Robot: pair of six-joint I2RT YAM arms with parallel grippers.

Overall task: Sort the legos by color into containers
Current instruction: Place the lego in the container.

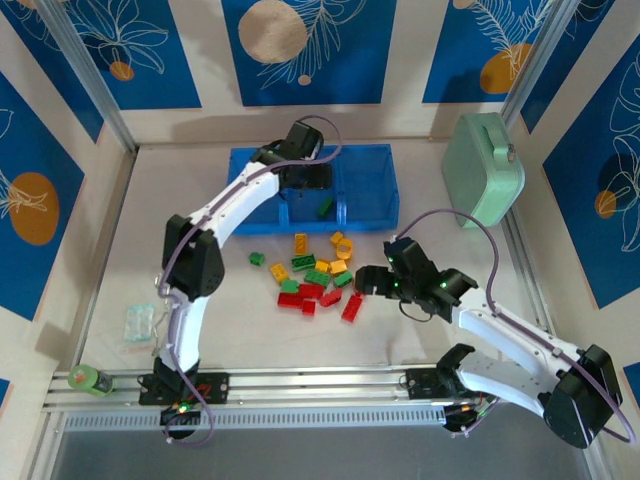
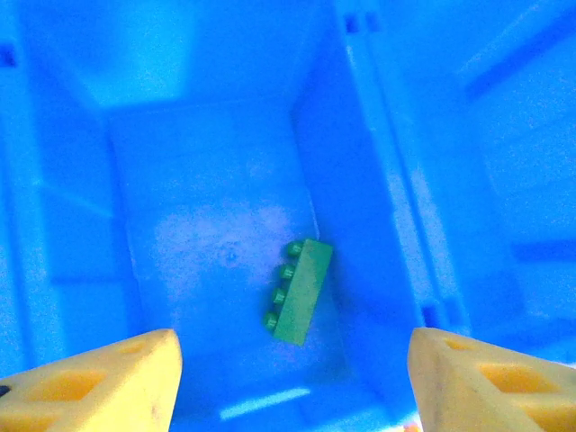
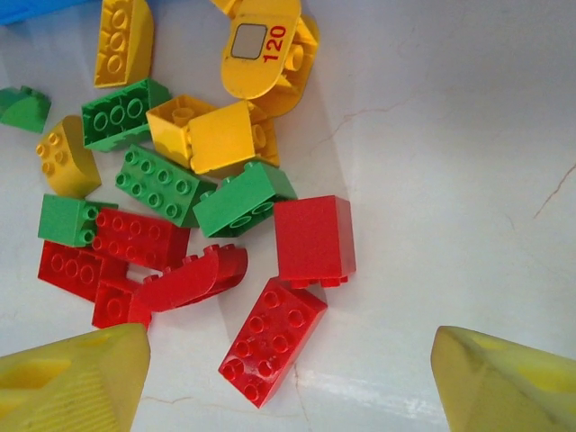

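The containers are one blue three-compartment tray (image 1: 366, 186) at the back of the table. My left gripper (image 1: 306, 177) hovers over its middle compartment, jaws open and holding nothing (image 2: 292, 387). Below it a green lego (image 2: 300, 291) lies on its side on the compartment floor (image 1: 325, 207). The other legos (image 1: 315, 276), red, green and yellow-orange, lie heaped on the table in front of the tray. My right gripper (image 1: 368, 281) is open at the pile's right edge, and a red 2x4 brick (image 3: 270, 342) lies between its fingers (image 3: 76, 378) on the table.
A mint-green rounded case (image 1: 483, 168) stands at the back right. A small clear plastic bag (image 1: 140, 323) and a green tape roll (image 1: 88, 378) lie near the front left rail. The tray's divider wall (image 2: 378, 135) rises right of the left gripper.
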